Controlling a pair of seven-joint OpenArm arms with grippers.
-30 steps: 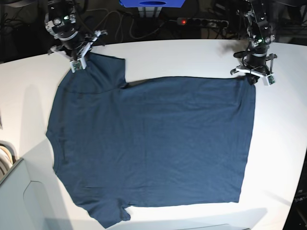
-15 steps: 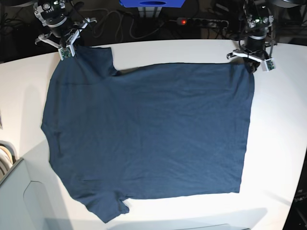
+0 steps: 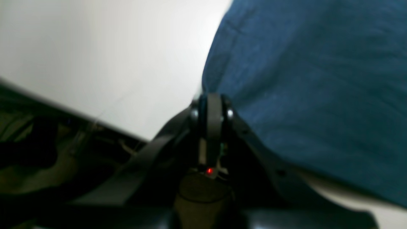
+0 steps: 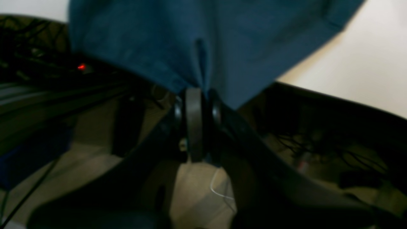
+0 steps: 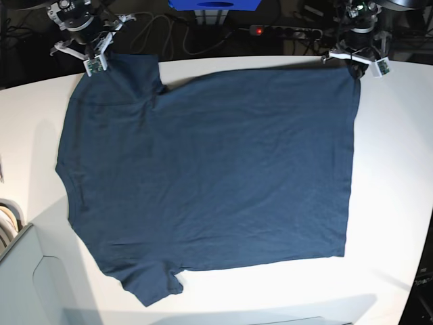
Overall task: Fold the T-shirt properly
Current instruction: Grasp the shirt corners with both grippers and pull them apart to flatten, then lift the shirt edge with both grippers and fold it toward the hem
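Jaws of both grippers, left gripper point(image 5: 359, 59) and right gripper point(image 5: 86, 53), are clamping far corners of the plain navy-blue cotton T-shirt point(image 5: 210, 176), spreading it over the white surface point(image 5: 399, 169); folding is likely coming next.

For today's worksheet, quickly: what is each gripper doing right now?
Left gripper: closed, pinching the hem corner of the T-shirt.
Right gripper: closed, pinching the T-shirt's sleeve edge.

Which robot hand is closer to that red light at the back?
Left. The left hand sits right of the red light; the right hand is far across.
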